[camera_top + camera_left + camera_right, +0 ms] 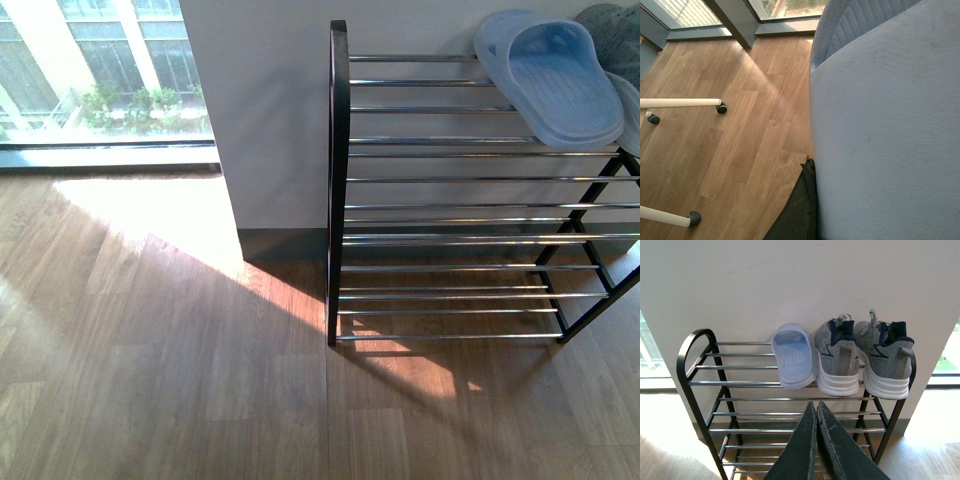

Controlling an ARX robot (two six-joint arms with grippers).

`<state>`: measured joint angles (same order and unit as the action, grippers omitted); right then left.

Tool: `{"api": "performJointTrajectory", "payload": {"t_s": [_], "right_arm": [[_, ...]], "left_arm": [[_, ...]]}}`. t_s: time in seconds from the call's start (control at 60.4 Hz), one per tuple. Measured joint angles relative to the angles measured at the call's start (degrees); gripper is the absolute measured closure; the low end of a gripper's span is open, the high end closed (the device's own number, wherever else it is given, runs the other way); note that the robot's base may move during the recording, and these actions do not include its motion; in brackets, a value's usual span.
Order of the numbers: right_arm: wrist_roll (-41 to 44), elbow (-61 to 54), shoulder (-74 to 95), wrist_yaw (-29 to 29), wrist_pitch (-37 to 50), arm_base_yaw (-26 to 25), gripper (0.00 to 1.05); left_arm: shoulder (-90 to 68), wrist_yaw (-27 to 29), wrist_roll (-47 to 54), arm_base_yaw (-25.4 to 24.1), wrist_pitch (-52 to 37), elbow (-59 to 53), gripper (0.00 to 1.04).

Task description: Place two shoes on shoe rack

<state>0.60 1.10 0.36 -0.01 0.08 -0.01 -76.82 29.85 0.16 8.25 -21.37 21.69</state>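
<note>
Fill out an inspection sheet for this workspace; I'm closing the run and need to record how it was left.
Surface: wooden floor, sunlit in patches.
Job's things: one pale blue slide sits on the top shelf of the shoe rack, the other is in the left tool.
Clutter: two grey sneakers on the same shelf beside the slide.
Grippers: right tool shut and empty, in front of the rack; left tool mostly hidden, shut on a slide.
Cables: nothing seen.
Surroundings: white wall, windows, white legs with casters.
</note>
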Motion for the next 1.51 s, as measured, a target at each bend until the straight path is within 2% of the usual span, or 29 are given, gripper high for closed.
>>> {"api": "performJointTrajectory", "payload": {"t_s": [0.132,0.265,0.331,0.414,0.48,0.563,0.613,0.762,0.878,1.027,1.308,1.374,1.507], "right_arm": [[0.0,0.0,0.0,0.0,0.0,0.0,0.65],[0.0,0.0,-0.1,-0.2,0.0,0.0,0.39],[0.0,0.0,-0.1,-0.1,0.0,0.0,0.21],[0.0,0.0,0.0,-0.1,0.0,0.0,0.08],[0.0,0.0,-0.1,0.2,-0.1,0.0,0.09],[-0.1,0.0,-0.2,0.4,-0.1,0.0,0.09],[-0.1,0.0,-0.2,0.2,-0.1,0.0,0.09],[-0.2,0.0,-0.2,0.1,-0.1,0.0,0.09],[-0.2,0.0,-0.2,0.1,-0.1,0.0,0.09],[-0.2,0.0,-0.2,0.1,-0.1,0.0,0.09],[-0.2,0.0,-0.2,0.1,-0.1,0.0,0.09],[-0.2,0.0,-0.2,0.1,-0.1,0.0,0.09],[-0.2,0.0,-0.2,0.1,-0.1,0.0,0.09]], "left_arm": [[0.0,0.0,0.0,0.0,0.0,0.0,1.03],[0.0,0.2,0.0,-0.1,0.0,0.0,1.03],[0.0,0.1,0.0,-0.1,0.0,0.0,1.03],[0.0,0.2,0.0,-0.1,0.0,0.0,1.03],[-0.4,0.2,-0.9,0.4,-1.3,-0.2,1.03],[-5.2,0.6,-7.1,5.5,-12.8,2.5,1.03],[-8.1,0.2,-8.9,8.1,-13.0,6.9,1.03],[-19.1,-1.6,-9.7,15.1,-7.3,25.6,1.03],[-29.1,-4.0,-10.0,18.0,-0.1,39.9,1.03],[-41.6,-4.8,-9.9,19.7,8.3,55.3,1.03],[-56.6,-4.8,-10.4,20.1,19.6,74.3,1.03],[-59.0,-5.7,-10.7,20.3,20.0,77.7,0.92],[-58.2,-7.3,-11.3,21.2,18.4,77.6,0.7]]}}
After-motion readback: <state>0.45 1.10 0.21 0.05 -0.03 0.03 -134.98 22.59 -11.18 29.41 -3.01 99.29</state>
